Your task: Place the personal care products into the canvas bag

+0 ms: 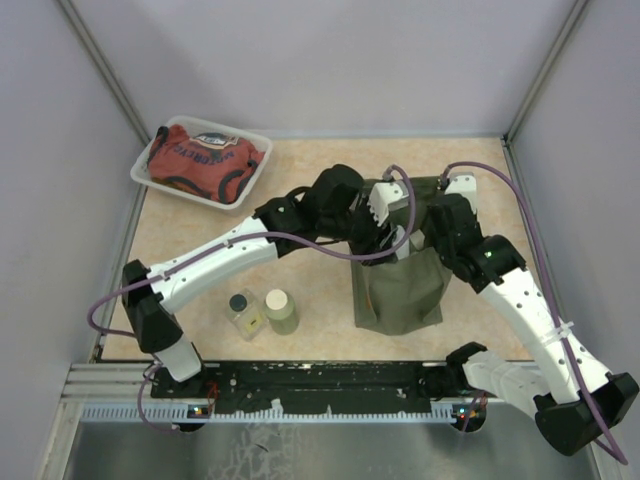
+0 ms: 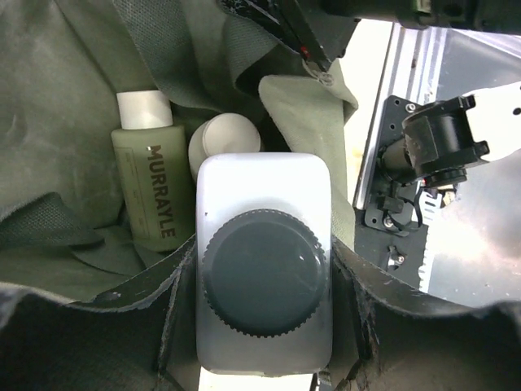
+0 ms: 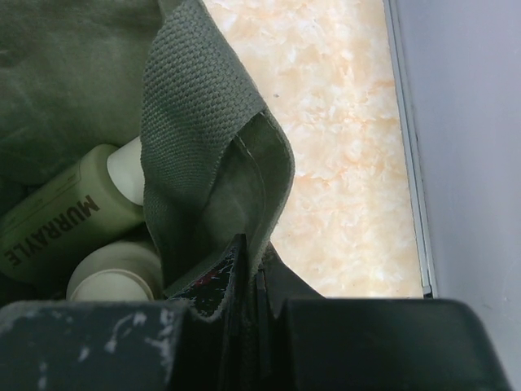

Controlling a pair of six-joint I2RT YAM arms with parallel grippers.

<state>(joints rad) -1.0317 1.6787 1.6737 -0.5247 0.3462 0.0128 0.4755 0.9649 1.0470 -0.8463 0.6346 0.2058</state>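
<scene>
left tool [image 2: 262,346] holds white bottle [image 2: 264,183] in canvas bag [image 1: 398,295] — right tool [image 3: 242,273] pinches rim [image 3: 207,130]

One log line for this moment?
left gripper: shut on white bottle over canvas bag | right gripper: shut on bag rim | inside: MURRAYLE bottle, cream bottle | table: two bottles

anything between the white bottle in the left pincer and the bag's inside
Nothing visible: the white bottle hangs over the open mouth of the canvas bag, rim pinched by the right pincer. The MURRAYLE bottle and a pale bottle lie inside.
</scene>
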